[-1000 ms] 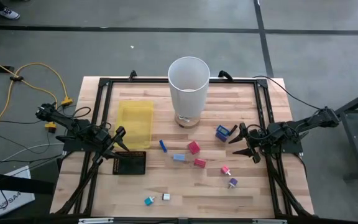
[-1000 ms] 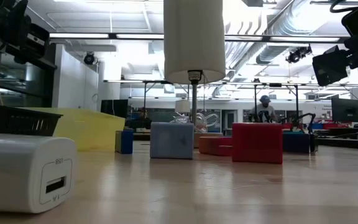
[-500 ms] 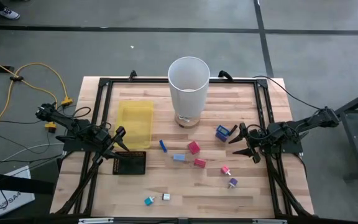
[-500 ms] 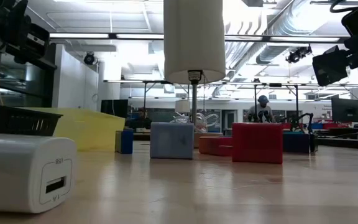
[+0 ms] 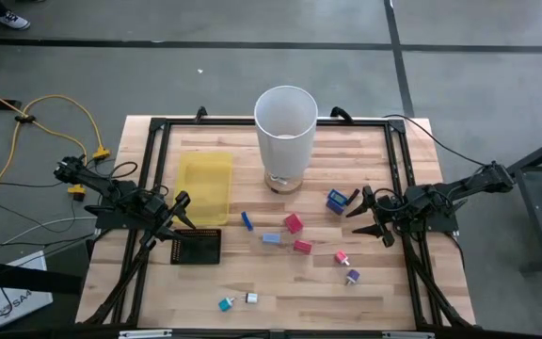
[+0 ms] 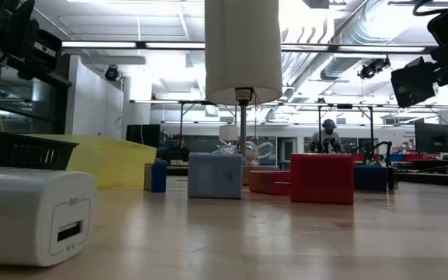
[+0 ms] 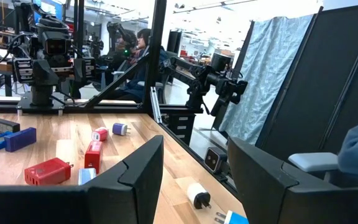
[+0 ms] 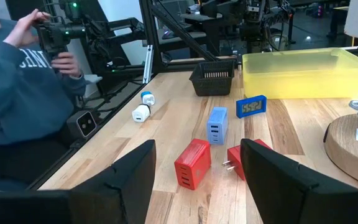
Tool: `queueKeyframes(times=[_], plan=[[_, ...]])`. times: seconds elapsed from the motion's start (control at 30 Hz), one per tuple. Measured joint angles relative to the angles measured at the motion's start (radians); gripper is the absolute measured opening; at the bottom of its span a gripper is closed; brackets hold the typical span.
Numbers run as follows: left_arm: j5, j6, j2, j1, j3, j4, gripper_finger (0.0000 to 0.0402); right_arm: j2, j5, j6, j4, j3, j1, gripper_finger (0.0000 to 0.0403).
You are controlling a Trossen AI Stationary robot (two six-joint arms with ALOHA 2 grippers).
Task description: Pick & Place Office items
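We judge that no pick is yet under way: the left gripper waits at the table's left edge beside the yellow tray and the black mesh tray, the right gripper at the right edge, both with fingers apart and holding nothing. The office items, small blocky plug-like pieces in red, pink, blue, light blue, white and purple, lie scattered on the wooden table in front of the white lamp. Next, a gripper must descend over one of the pieces and close.

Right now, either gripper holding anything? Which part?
Nothing held. Left gripper and right gripper are both open and empty, parked at the table's sides.
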Motion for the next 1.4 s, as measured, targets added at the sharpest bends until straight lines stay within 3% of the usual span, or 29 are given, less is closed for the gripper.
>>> queueKeyframes(times=[0.6,0.9,1.17,1.4], plan=[[-0.057,-0.103,0.043,0.035,0.026,-0.009,0.0175,0.0,0.0,0.0,0.0,0.0,0.0,0.0222],[0.004,-0.027,0.292,0.131,0.17,-0.031,0.0175,0.0,0.0,0.0,0.0,0.0,0.0,0.0222],[0.188,0.064,0.57,0.237,0.343,-0.033,0.0175,0.0,0.0,0.0,0.0,0.0,0.0,0.0222],[0.313,0.127,0.736,0.343,0.482,-0.035,0.0175,0.0,0.0,0.0,0.0,0.0,0.0,0.0222]])
